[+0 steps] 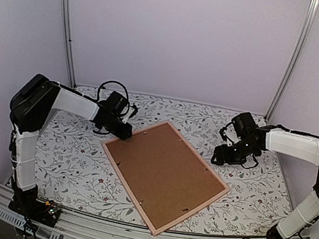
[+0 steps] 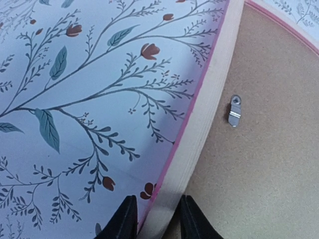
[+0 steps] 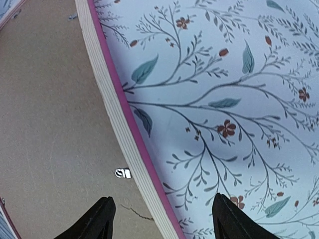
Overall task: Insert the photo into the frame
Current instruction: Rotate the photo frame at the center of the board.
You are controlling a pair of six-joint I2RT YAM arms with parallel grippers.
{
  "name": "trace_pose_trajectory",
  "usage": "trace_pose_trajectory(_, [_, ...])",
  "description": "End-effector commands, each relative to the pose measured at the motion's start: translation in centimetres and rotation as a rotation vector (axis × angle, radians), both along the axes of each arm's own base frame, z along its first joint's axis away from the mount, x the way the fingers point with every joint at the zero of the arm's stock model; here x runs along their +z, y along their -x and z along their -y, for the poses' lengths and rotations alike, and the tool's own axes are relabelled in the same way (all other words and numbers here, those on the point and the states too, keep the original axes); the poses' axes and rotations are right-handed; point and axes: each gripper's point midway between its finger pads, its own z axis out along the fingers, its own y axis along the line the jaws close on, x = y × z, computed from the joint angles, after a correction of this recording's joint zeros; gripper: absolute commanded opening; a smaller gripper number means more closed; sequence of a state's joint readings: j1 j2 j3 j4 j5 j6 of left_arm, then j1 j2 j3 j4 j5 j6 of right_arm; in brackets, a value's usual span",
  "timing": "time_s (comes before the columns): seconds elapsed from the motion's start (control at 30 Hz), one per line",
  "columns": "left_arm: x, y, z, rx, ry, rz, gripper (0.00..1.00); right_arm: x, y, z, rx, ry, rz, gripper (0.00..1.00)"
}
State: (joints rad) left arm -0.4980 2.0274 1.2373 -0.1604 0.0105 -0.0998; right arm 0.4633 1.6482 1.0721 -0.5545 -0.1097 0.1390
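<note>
1. Frame (image 1: 131, 188) lies flat on the floral table cloth (image 1: 79, 161), about mid-table, turned diagonally w/ one corner toward the arm bases.
2. It is face down: the brown backing board (image 1: 162, 178) fills it, w/ pink rails all round.
3. Left gripper (image 1: 125, 132) is at the frame's far-left rail, near the left corner.
4. Left wrist view: left gripper (image 2: 158, 197) is narrow. The black fingers (image 2: 124, 219) straddle the pale rail (image 2: 209, 99), one on the cloth side, the other on the board side. The cloth-side one still has a gap to the rail, so it's not gripping the frame yet.
5. A small metal clip (image 2: 235, 110) sits on the board just inside that rail.
6. Right gripper (image 1: 221, 157) is at the far-right rail, approx. opposite the left one.
7. Right wrist view: right gripper (image 3: 163, 198) is wide. One finger is over the board, the other over the cloth. The rail (image 3: 107, 99) runs between them, touching neither; nothing is held.
8. Another clip (image 3: 122, 173) lies on the board right beside that rail.
9. Can't tell how high the right fingers are above the surface.
</note>
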Motion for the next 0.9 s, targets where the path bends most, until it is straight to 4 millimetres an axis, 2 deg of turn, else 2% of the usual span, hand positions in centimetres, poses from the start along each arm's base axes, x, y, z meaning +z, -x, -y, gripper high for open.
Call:
trace_pose_trajectory(0.0, [-1.8, 1.1, -2.7, 0.082, -0.015, -0.052, 0.27, 0.2, 2.6, 2.7, -0.164, 0.018, -0.054, 0.71])
trace_pose_trajectory(0.17, [-2.2, 3.5, -5.2, 0.218, 0.049, -0.111, 0.20, 0.2, 4.4, 3.9, -0.224, -0.005, -0.078, 0.71])
trace_pose_trajectory(0.3, [-2.3, 6.7, -5.7, 0.285, 0.167, -0.173, 0.16, -0.2, 5.1, 4.3, -0.248, -0.018, -0.097, 0.72])
trace_pose_trajectory(0.43, [-1.9, 10.8, -5.0, 0.292, 0.285, -0.214, 0.15, -1.3, 5.1, 4.1, -0.261, -0.035, -0.110, 0.73])
trace_pose_trajectory(0.7, [-0.8, 19.7, -2.2, 0.221, 0.347, -0.264, 0.17, -1.9, 3.1, 2.3, -0.247, -0.102, -0.100, 0.73])
trace_pose_trajectory(0.8, [-0.3, 22.4, -1.7, 0.205, 0.372, -0.292, 0.18, -2.5, 2.6, 2.1, -0.238, -0.094, -0.109, 0.73])
trace_pose_trajectory(0.87, [0.0, 23.5, -2.4, 0.222, 0.355, -0.294, 0.23, -3.0, 2.6, 2.4, -0.245, -0.072, -0.114, 0.73])
